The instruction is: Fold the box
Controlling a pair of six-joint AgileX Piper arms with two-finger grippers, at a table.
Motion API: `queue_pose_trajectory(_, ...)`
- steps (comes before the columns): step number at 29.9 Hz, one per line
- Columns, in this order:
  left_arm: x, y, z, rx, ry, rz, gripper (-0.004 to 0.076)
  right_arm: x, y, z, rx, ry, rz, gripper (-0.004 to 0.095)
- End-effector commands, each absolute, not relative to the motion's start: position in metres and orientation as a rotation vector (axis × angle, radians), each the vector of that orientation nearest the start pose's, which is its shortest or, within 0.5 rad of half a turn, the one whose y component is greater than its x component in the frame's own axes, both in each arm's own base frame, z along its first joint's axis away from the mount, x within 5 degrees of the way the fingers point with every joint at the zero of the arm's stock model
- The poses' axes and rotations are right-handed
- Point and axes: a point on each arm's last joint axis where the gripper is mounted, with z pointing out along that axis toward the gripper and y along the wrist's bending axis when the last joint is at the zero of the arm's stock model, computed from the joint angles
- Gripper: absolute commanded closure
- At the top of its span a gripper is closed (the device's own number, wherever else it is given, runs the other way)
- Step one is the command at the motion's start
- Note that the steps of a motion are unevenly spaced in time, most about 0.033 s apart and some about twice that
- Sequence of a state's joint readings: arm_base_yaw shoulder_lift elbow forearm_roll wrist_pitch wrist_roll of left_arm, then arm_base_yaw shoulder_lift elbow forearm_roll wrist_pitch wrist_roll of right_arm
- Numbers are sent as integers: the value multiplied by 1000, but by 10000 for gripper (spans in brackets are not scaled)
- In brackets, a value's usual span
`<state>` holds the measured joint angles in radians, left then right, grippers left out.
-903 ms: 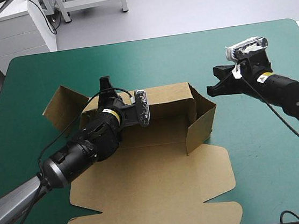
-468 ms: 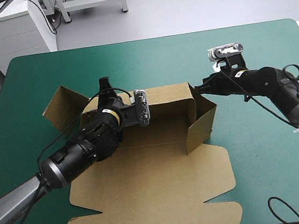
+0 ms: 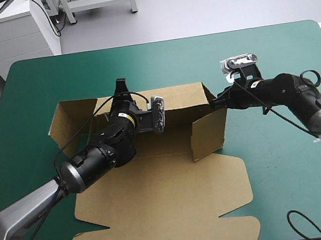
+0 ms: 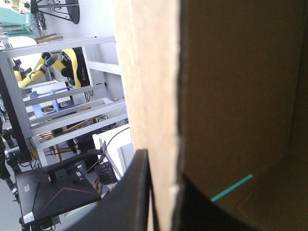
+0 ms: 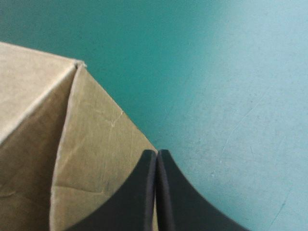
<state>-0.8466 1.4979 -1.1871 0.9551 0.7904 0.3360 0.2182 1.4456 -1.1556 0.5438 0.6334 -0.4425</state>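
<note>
The box (image 3: 163, 195) sits mid-way across the bench (image 3: 284, 187), lid panel (image 3: 171, 211) flat toward 6 o'clock. The left hand (image 3: 121, 89) clamps the rear wall (image 3: 178, 100). The right hand (image 3: 216, 103), closed and empty, meets the side flap (image 3: 209, 137) at 3 o'clock. Push the flap squarely toward 9 o'clock, with the rear wall held upright.

- You had no text, number, brand or sign that could be read in the high view or the right wrist view.
- The yellow band (image 3: 127, 117) on the left arm (image 3: 96, 162), over the back wall of the box (image 3: 185, 186), was too small for you to read anything from it.
</note>
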Motion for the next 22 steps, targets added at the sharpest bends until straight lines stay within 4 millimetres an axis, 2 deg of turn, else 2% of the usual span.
queue_pose_trajectory(1, 249, -207, 322, 1698, 1596, 778, 722, 298, 92, 333, -379, 2238, 466, 927)
queue_pose_trajectory(6, 249, -209, 318, 1749, 1581, 771, 722, 289, 92, 321, -403, 2248, 488, 927)
queue_pose_trajectory(14, 248, -210, 318, 1757, 1576, 754, 722, 260, 91, 306, -488, 2144, 527, 927)
queue_pose_trajectory(22, 246, -211, 315, 1786, 1585, 717, 722, 251, 93, 300, -569, 2111, 532, 927)
